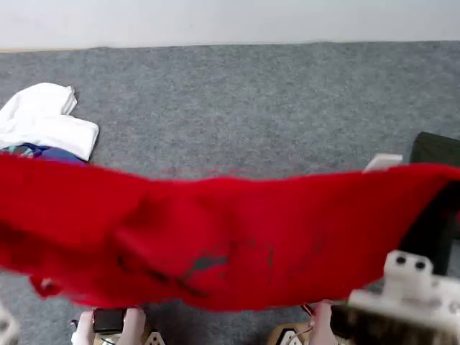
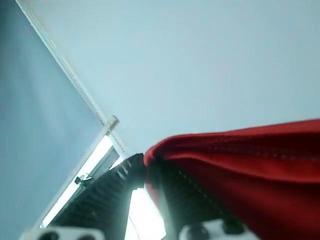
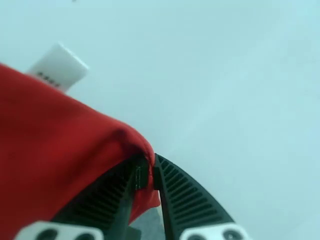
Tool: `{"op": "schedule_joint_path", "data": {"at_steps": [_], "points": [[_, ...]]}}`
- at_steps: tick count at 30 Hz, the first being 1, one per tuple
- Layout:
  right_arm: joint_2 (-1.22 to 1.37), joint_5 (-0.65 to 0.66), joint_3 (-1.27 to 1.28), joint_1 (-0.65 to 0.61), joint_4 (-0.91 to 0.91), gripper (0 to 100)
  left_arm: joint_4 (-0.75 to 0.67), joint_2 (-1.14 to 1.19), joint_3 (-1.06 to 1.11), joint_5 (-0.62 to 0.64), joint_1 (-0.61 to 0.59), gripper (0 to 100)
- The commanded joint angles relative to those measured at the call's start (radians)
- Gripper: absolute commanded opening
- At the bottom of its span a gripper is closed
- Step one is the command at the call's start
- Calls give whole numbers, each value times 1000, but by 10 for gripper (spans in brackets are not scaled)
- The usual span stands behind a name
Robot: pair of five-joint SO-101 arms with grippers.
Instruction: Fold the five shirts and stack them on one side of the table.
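A wide red cloth shirt (image 1: 230,237) hung stretched across the whole width, lifted above the grey carpet-like table surface (image 1: 251,100), its upper edge sagging slightly toward the middle. At the far left lay a folded white shirt (image 1: 43,118), resting on a blue patterned garment (image 1: 39,152). A small white tag (image 1: 383,162) peeked over the red shirt's right end, beside a dark boxy object (image 1: 436,149). A white plastic arm part (image 1: 410,277) stood at the near right.

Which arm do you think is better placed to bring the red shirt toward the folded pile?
Left, likely: the left gripper pinches the red shirt at the end nearest the folded pile; the right gripper holds the far end.
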Motion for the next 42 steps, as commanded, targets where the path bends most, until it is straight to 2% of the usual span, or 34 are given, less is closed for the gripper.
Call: {"op": "schedule_joint_path", "data": {"at_steps": [1, 9, 14, 20, 25, 30, 37, 42], "points": [[-24, 8, -5, 12, 31, 11, -41, -18, -19, -20, -6, 2], [-42, 8, 21, 47, 31, 11, -46, -38, -15, -32, -6, 2], [-16, 0, 155, 44, 16, 11, -51, -44, 125, -32, -6, 2], [-15, 0, 436, 44, -139, 11, -49, -38, 341, -32, -6, 2], [-21, 0, 752, 21, -335, 11, -72, -37, 621, -32, -5, 2], [-21, 0, 1048, -79, -530, 11, -273, -37, 964, -32, -3, 2], [-12, 5, 1387, -182, -885, 11, -700, -29, 1409, -32, 9, 2], [-5, 9, 1576, -200, -1135, 11, -964, 91, 1566, -120, 21, 2]]}}
